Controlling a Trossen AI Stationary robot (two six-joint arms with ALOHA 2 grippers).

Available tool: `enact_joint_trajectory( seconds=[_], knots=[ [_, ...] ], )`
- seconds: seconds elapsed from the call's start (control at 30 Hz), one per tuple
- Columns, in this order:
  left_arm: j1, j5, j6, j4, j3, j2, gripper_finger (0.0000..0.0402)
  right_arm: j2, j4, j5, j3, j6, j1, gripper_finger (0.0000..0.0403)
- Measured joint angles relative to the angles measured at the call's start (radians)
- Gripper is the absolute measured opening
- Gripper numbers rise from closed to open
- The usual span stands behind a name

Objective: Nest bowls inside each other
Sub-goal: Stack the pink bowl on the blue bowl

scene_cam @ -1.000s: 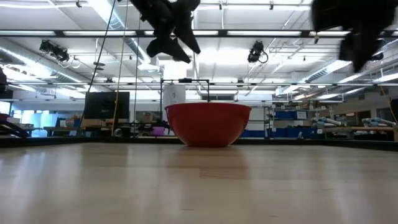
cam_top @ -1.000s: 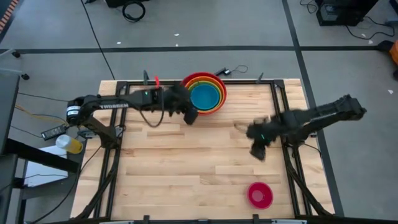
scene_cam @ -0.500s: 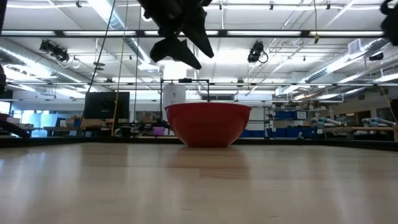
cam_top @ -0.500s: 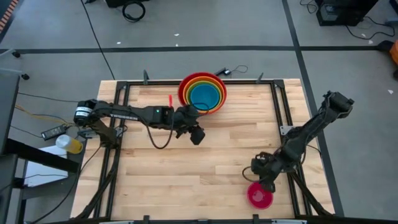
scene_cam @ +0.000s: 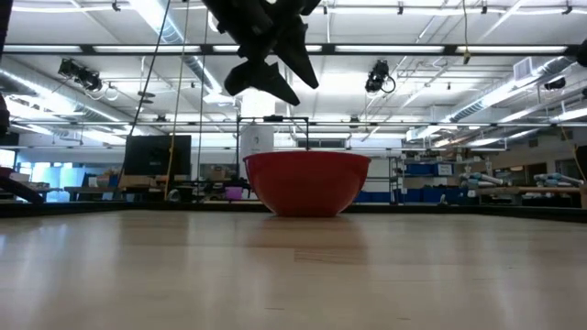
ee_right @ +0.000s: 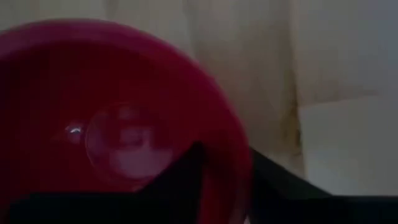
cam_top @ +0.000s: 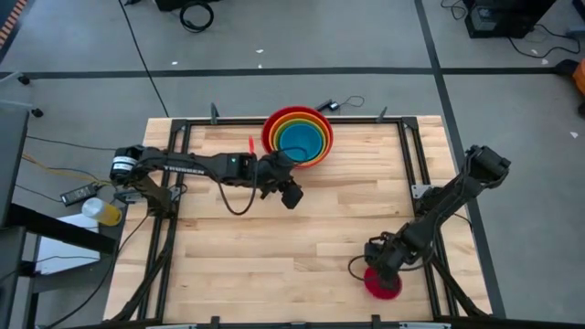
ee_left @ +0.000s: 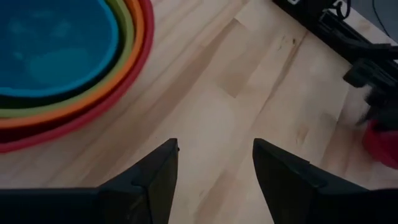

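Observation:
Red, orange, lime green and blue bowls sit nested in one stack (cam_top: pixel 297 137) at the table's far middle; the red bowl (scene_cam: pixel 307 183) rests on its base. My left gripper (cam_top: pixel 292 196) hangs open just near of the stack, above bare wood, its fingers (ee_left: pixel 155 174) apart. The small magenta pink bowl (cam_top: pixel 388 288) stands upright near the table's near right edge. My right gripper (cam_top: pixel 377 268) is down on it, pointing steeply down, shut on the bowl's rim. My right gripper has the pink bowl's rim (ee_right: pixel 239 165) between its two fingers, one finger (ee_right: pixel 186 177) inside the bowl and the other (ee_right: pixel 273 183) outside. The fingers come from above, pointing steeply down. The bowl stands upright on the table.
Black metal rails (cam_top: pixel 411 155) frame the wooden table (cam_top: pixel 274 247) on the left, right and far sides. Bare wood lies between the stack and the pink bowl. A yellow object (cam_top: pixel 105 212) sits beyond the table's left edge.
My right gripper has swung from the table's right middle toward the near edge and down onto the pink bowl, tipping steeper. My left gripper has drawn away from the bowl stack toward the near edge and sunk a little.

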Motion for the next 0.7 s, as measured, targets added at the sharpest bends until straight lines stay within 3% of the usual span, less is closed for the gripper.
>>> enact_joint_trajectory(
  seconds=[0.07, 0.1, 0.3, 0.5, 0.6, 0.7],
  knots=[
    [0.015, 0.001, 0.024, 0.000, 0.000, -0.001, 0.0208, -0.013, 0.010, -0.019, 0.010, -0.027, -0.020, 0.0031],
    [0.024, 0.002, 0.037, -0.003, 0.000, -0.004, 0.0208, -0.023, 0.006, -0.017, 0.011, -0.045, -0.034, 0.0020],
    [0.116, 0.055, 0.152, -0.022, 0.020, -0.027, 0.0208, -0.139, -0.044, 0.151, 0.023, -0.145, -0.218, 0.0025],
    [0.257, 0.063, 0.260, -0.020, 0.021, -0.078, 0.0208, -0.275, 0.148, 0.417, 0.039, -0.371, -0.606, 0.0016],
    [0.334, 0.094, 0.312, -0.010, 0.021, -0.105, 0.0208, -0.283, 0.341, 0.408, 0.039, -0.484, -0.829, 0.0016],
    [0.404, 0.129, 0.376, 0.010, 0.022, -0.124, 0.0208, -0.214, 0.546, 0.326, 0.039, -0.550, -1.020, 0.0016]
  ],
)
